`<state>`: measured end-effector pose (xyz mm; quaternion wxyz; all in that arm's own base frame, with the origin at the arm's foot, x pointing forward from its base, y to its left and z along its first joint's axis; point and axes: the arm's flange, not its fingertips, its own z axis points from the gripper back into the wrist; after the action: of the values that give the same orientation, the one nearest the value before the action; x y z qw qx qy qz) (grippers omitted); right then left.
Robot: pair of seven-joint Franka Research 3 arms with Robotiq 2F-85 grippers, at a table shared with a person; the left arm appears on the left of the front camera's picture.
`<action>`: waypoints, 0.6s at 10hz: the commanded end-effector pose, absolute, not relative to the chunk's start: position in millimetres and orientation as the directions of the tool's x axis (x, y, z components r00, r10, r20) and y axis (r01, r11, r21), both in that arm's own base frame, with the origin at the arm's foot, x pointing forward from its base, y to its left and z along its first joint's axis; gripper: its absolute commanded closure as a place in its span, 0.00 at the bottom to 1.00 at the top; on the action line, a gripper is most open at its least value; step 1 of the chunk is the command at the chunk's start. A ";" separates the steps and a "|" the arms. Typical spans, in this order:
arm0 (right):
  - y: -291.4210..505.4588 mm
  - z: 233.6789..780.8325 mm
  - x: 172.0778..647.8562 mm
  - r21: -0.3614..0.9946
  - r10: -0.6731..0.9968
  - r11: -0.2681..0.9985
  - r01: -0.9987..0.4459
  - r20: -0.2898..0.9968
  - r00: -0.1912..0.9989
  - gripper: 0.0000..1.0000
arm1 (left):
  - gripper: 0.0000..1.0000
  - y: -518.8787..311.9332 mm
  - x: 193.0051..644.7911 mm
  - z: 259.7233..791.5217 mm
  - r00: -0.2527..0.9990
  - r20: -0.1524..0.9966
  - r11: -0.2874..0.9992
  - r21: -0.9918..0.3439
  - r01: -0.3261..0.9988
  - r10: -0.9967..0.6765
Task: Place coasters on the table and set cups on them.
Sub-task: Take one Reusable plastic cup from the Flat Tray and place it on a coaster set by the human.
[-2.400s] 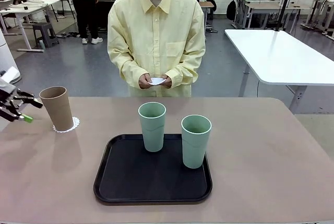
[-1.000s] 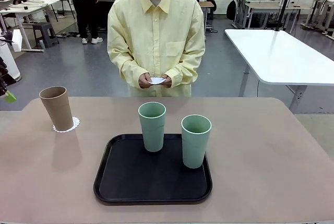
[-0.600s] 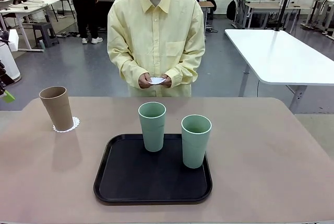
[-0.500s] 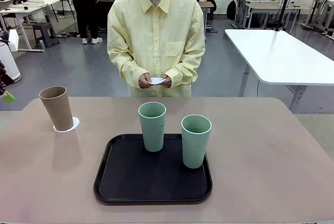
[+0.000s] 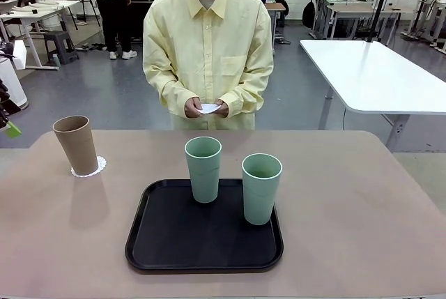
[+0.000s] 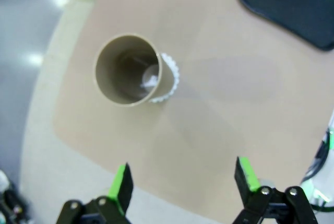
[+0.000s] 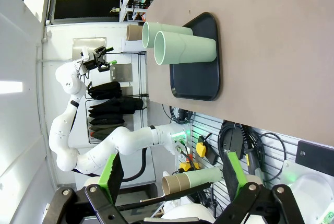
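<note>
The tan-brown cup (image 5: 76, 144) stands on a lacy paper coaster (image 5: 90, 168) at the far left of the tabletop (image 5: 362, 215), with the scalloped edge showing at the cup's right side. A couple of seconds ago the left fingers were just beside this cup. They have since pulled back towards the left edge, and the cup has not shifted. We take that to mean the first cup has been set down and released.

In the left wrist view we look down into the cup's mouth. The left fingers (image 6: 123, 179) are spread as wide as they go, well clear of the cup and holding nothing.

One sage green cup (image 5: 203, 169) stands at the far side of the black tray (image 5: 174, 240), and the other green cup (image 5: 262, 187) stands to its right. Neither has a coaster under it.

Beyond the far edge, the person's hands (image 5: 194, 109) hold a white coaster (image 5: 210, 108) at waist height, as they did a moment ago. By our reckoning two coasters and two cups remain, and a coaster has to reach the tabletop before either green cup can move.

The left arm sits drawn back at the left edge of the front view. The right fingers (image 7: 112, 174) are also fully apart and empty, held off to the side of the tabletop and facing across towards the tray.
</note>
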<state>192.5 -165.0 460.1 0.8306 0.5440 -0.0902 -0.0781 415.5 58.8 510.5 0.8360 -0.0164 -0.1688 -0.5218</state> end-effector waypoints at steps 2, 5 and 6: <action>-166.9 460.2 193.4 0.923 -0.225 0.385 0.010 0.083 0.971 0.00 | 0.00 58.8 415.5 510.5 0.398 0.299 0.455 0.149 0.878 -0.867; -166.9 460.2 193.4 0.923 -0.225 0.385 0.010 0.083 0.971 0.00 | 0.00 60.7 375.9 487.2 0.797 0.200 0.816 0.024 0.578 -0.570; -166.9 460.2 193.4 0.923 -0.225 0.385 0.010 0.083 0.971 0.00 | 0.00 58.3 368.0 483.1 0.834 0.172 0.845 -0.017 0.535 -0.524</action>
<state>192.5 -165.0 460.1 0.8306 0.5440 -0.0902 -0.0781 383.3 71.9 481.1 0.9403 -0.0100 -0.1071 -0.3230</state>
